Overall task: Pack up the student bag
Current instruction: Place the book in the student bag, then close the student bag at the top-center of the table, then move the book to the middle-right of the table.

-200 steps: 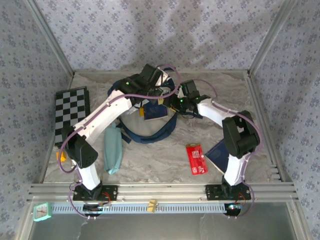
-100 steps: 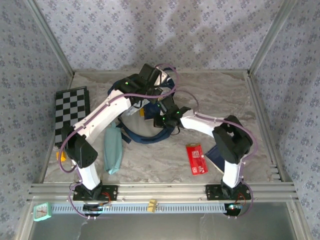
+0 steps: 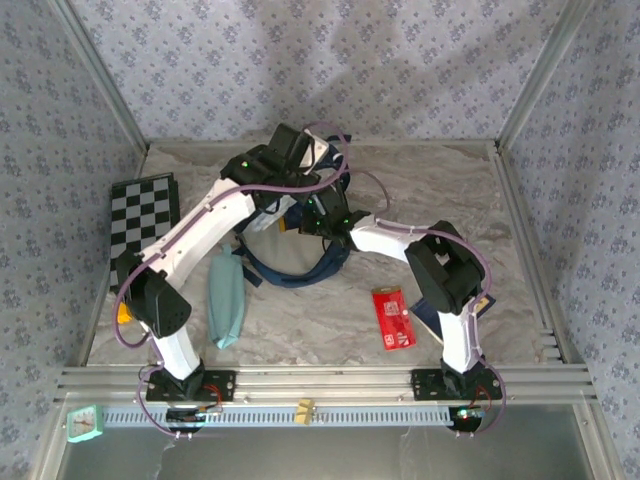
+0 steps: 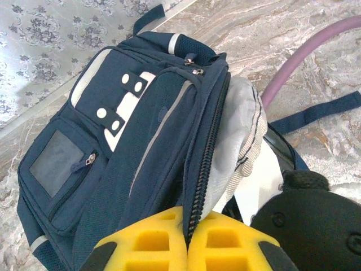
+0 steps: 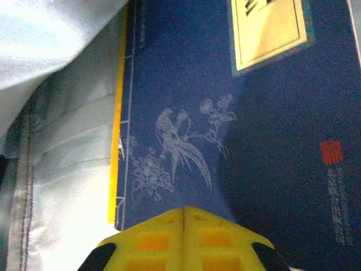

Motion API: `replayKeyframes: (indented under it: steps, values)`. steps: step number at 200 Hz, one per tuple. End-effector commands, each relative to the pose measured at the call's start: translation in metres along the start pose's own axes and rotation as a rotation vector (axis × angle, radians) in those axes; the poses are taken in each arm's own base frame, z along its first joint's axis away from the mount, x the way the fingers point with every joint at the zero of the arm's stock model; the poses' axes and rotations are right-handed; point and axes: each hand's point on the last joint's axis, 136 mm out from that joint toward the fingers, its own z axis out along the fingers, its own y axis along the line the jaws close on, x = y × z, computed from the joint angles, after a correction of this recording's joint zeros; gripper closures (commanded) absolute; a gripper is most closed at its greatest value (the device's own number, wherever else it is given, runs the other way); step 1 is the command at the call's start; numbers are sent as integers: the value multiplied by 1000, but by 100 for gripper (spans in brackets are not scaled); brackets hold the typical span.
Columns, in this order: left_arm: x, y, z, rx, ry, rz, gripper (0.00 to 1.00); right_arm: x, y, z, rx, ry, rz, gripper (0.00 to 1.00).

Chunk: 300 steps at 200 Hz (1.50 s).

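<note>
1. The student bag (image 4: 113, 147) is lying at the far middle of the table (image 3: 300, 335). In the left wrist view its front panel with the white buckle tabs is facing up. In the top view both wrists are crowding over it and hiding most of it.
2. The dark rim of its open mouth is curving toward the near side in a loop.
3. Left gripper (image 4: 188, 231): the yellow pads are pressing together on the zip edge (image 4: 206, 141) of the main opening, clamped on that flap. The mouth is gaping, with pale lining showing.
4. Right gripper (image 5: 183, 223): the pads are meeting flush with nothing between them. It is sitting in the bag mouth, tips pointing at a navy book (image 5: 237, 130) with a bird print, a cream label and a yellow spine edge.
5. That book is lying against the grey lining (image 5: 62, 186). I can't tell from this angle whether the tips are touching the cover or hanging just off it.
6. Also lying on the table:
   - a teal pouch (image 3: 226, 298) just left of the bag
   - a red packet (image 3: 392, 318) near the right arm
   - a second navy book (image 3: 423, 317) partly under that arm
   - a checkerboard (image 3: 141, 226) at the left edge
</note>
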Motion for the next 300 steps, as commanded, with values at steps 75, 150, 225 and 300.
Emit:
replayKeyframes:
  steps: [75, 150, 225, 300]
  values:
    - [18, 4, 2, 14, -30, -61, 100, 1, -37, -136, 50, 2, -93, 73]
    - [92, -38, 29, 178, 144, -186, 75, 20, -128, -200, 270, 121, 87, 51]
    - [51, -141, 10, 436, 66, -407, 37, 66, -209, -258, 500, 196, 317, 27]
    - [58, -209, 57, 557, 144, -484, 37, 112, -292, -308, 829, 158, 629, 9]
